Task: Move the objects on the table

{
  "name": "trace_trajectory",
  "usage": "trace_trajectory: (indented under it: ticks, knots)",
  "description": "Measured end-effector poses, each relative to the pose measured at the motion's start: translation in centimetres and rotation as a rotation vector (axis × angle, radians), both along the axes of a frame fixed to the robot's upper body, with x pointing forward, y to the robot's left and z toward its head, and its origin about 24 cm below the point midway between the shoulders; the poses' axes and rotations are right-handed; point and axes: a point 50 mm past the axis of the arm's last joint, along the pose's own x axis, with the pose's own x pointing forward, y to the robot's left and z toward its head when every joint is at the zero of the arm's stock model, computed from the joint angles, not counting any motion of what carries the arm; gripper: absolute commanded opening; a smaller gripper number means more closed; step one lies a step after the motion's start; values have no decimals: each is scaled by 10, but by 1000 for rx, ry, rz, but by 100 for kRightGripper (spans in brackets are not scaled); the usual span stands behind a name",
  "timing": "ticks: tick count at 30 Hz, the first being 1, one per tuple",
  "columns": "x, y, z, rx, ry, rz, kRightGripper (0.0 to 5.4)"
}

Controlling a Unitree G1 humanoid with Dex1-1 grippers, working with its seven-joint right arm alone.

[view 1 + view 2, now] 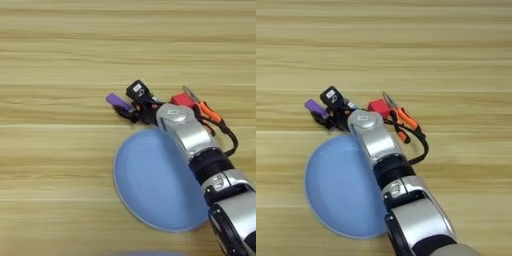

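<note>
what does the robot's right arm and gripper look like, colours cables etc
The right arm has silver, rounded forearm shells split by a black band, with a broad black joint ring near the bottom edge. A black cable loops out from its side. At the wrist sit orange and red parts, and the gripper itself is black.

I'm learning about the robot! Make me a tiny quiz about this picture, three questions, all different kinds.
1. True or false: the light-blue plate has food on it.
2. Pick one. The purple block is: A) on the plate, B) past the plate's far rim, at the end effector, C) under the forearm.
3. Fill in: the silver forearm reaches across the plate's ____ side.

Key: 1 false, the part that shows is bare. 2 B. 3 right.
</note>
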Motion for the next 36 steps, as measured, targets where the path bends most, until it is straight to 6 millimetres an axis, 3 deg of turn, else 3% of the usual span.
trace_trajectory:
  ticks: [15,36]
  knots:
    - [4,5,44,181,-195,17,534]
    - [-11,-8,103,402,-367,167,538]
